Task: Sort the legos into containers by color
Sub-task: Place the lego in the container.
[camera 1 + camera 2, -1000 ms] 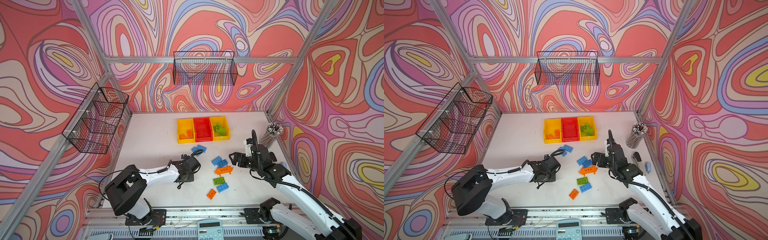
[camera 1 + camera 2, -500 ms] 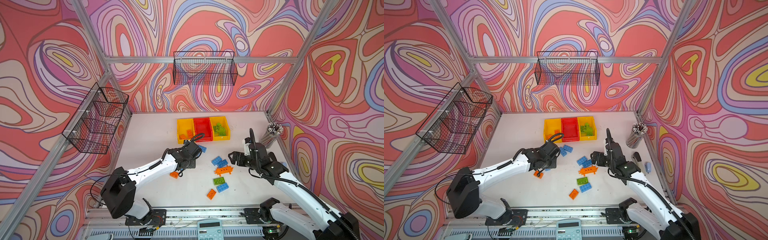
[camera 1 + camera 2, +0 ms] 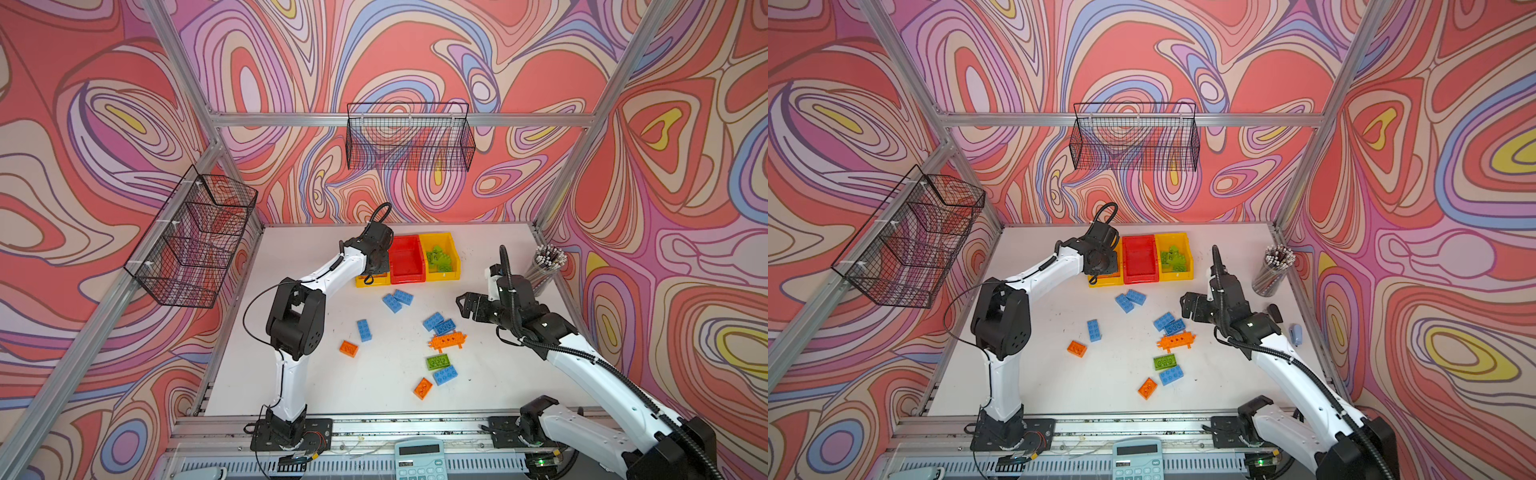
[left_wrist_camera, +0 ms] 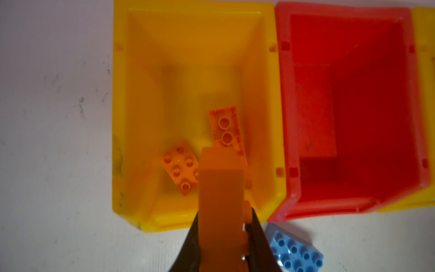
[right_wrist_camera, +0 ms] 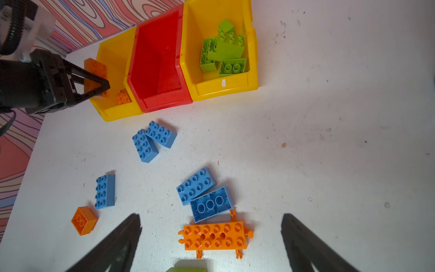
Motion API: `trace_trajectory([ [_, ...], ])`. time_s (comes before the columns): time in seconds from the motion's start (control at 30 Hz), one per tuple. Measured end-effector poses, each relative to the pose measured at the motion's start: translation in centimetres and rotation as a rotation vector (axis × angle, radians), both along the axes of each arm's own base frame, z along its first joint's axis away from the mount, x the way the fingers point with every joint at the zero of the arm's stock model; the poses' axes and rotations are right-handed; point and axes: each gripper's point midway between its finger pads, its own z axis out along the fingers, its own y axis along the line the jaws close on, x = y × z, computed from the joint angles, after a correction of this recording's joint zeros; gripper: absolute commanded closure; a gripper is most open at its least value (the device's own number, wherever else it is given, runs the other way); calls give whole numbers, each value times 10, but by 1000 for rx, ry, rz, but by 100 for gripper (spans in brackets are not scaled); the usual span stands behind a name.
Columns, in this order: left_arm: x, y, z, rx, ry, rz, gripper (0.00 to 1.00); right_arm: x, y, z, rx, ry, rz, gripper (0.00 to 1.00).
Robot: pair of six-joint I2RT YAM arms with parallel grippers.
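Observation:
My left gripper (image 4: 223, 214) is shut on an orange brick (image 4: 220, 188), held over the near end of the left yellow container (image 4: 131, 117). Two orange bricks (image 4: 180, 167) lie inside that container. The red container (image 3: 405, 259) beside it holds nothing. The right yellow container (image 3: 434, 237) holds several green bricks (image 3: 440, 257). My right gripper (image 5: 210, 217) hangs open above the pronged orange piece (image 5: 215, 236). Loose on the table are several blue bricks (image 3: 397, 300), two orange bricks (image 3: 348, 348) and one green brick (image 3: 437, 361).
Black wire baskets hang on the back wall (image 3: 409, 139) and the left wall (image 3: 195, 237). A cup of pencils (image 3: 546, 266) stands at the table's right edge. A calculator (image 3: 419, 459) lies in front of the table.
My left arm rose from the table's left middle with an orange brick and swung back over the left yellow container. The right arm has barely moved.

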Motion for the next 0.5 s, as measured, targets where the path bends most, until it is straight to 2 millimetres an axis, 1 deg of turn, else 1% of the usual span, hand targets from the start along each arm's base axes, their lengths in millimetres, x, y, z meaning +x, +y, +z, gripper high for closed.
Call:
trace_trajectory([
  [0.03,6,2,-2,0,2,2,60,1,0,1,-3,-3,-4,2],
  [0.13,20,8,-6,6,9,12,52,5,0,4,-8,-4,-9,2],
  [0.23,28,8,-4,-10,9,10,37,10,1,4,-15,1,-11,2],
  [0.33,25,4,1,-40,14,-6,36,14,2,4,-20,6,-13,2],
  [0.4,18,2,4,-62,17,-18,36,16,3,3,-22,11,-13,2],
  [0.5,-7,6,14,-91,25,-27,36,19,4,1,-24,16,-13,2],
])
